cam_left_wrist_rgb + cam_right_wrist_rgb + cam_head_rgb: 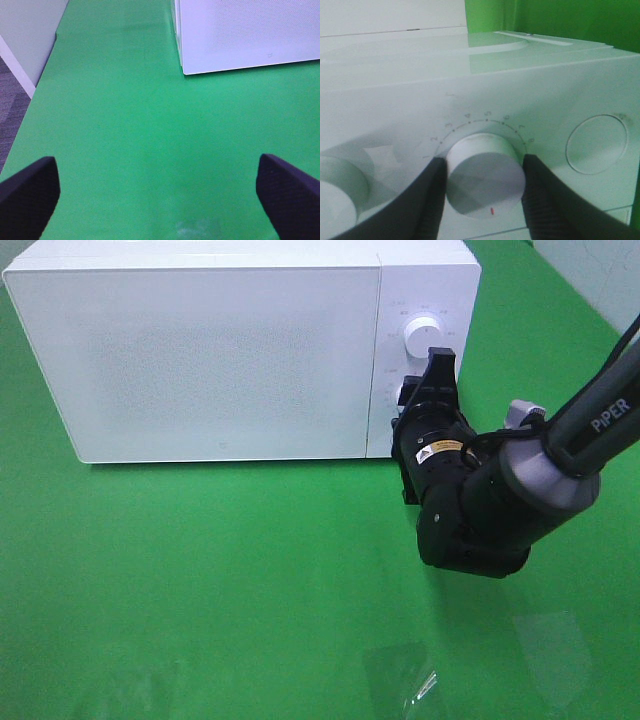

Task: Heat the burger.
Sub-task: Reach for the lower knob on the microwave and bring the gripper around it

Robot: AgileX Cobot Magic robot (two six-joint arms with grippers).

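Right jaws pinch numbered dial on microwave, left jaws spread idle; slick dial may slip in grip, leaving timer unset.

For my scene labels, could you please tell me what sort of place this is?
Probably a robot test bench staged as a kitchen: a white microwave sits on a plain green table cover, and the right gripper clasps its dial.
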